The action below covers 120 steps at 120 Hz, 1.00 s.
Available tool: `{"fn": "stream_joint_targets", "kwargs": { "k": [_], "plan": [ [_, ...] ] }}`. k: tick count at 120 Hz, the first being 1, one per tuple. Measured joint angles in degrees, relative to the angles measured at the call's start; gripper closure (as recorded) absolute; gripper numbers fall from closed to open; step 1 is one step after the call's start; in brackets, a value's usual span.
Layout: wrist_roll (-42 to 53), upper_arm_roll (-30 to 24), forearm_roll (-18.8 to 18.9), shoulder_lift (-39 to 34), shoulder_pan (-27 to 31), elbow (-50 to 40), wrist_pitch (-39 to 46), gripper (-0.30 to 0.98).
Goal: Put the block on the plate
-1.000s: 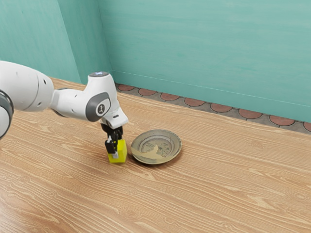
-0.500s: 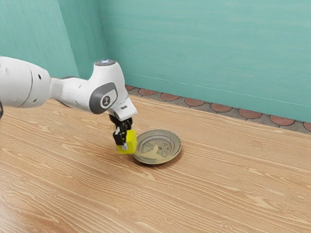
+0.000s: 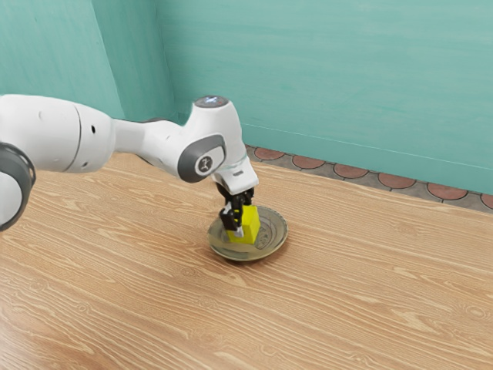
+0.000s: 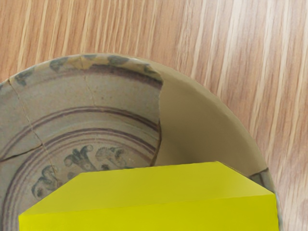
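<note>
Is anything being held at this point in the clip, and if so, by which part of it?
Yes: the yellow block, held in the tool by two opposite side faces. How far down the far side the grip reaches can't be told.

The block (image 3: 249, 222) is showing plain yellow, the plate (image 3: 276, 233) grey ringed with purple, turning tan toward the exterior view's seven o'clock.

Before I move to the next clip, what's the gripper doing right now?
Gripper: closed on the yellow block, over the plate; whether the block touches down, I can't tell.
</note>
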Motion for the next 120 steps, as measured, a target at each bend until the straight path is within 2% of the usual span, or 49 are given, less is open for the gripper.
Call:
{"fn": "stream_joint_targets", "kwargs": {
  "k": [29,54,73,93,120],
  "plan": [
    [-1.91,-3.79,4.3,4.68,3.49,5.29,0.03,0.29],
    [-3.03,-4.22,5.67,7.36,4.0,6.7,0.08,0.29],
    [-3.63,-4.23,5.79,7.63,4.07,6.79,0.0,0.16],
    [-4.65,-4.16,6.27,4.17,3.93,6.6,-1.31,0.07],
    [-6.87,-3.91,6.32,-2.07,3.56,6.0,-5.73,0.03]
  ]
}}
